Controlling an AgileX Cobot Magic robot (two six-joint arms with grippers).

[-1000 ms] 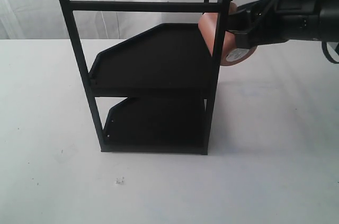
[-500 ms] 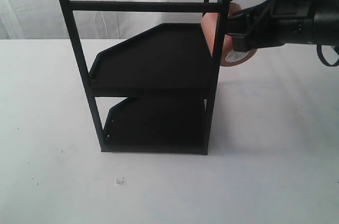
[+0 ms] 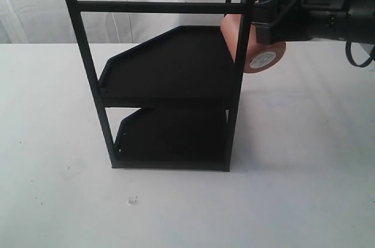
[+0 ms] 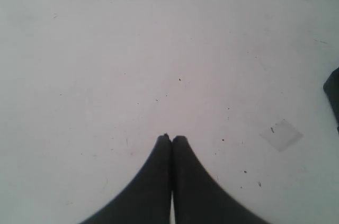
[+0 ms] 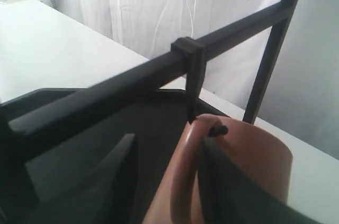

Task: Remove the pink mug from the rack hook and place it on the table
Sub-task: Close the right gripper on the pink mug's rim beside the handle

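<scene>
Mug [image 3: 265, 59] axis slanted; stickered base faces down-right.

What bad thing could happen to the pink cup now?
The pink mug has its handle looped on the rack hook, so a sideways pull by the right gripper might snag it and tug the rack.
The mug hangs high above the table; if a grip on its thin handle slips, it could drop and break.
It sits close beside the rack post and might bump it.
</scene>
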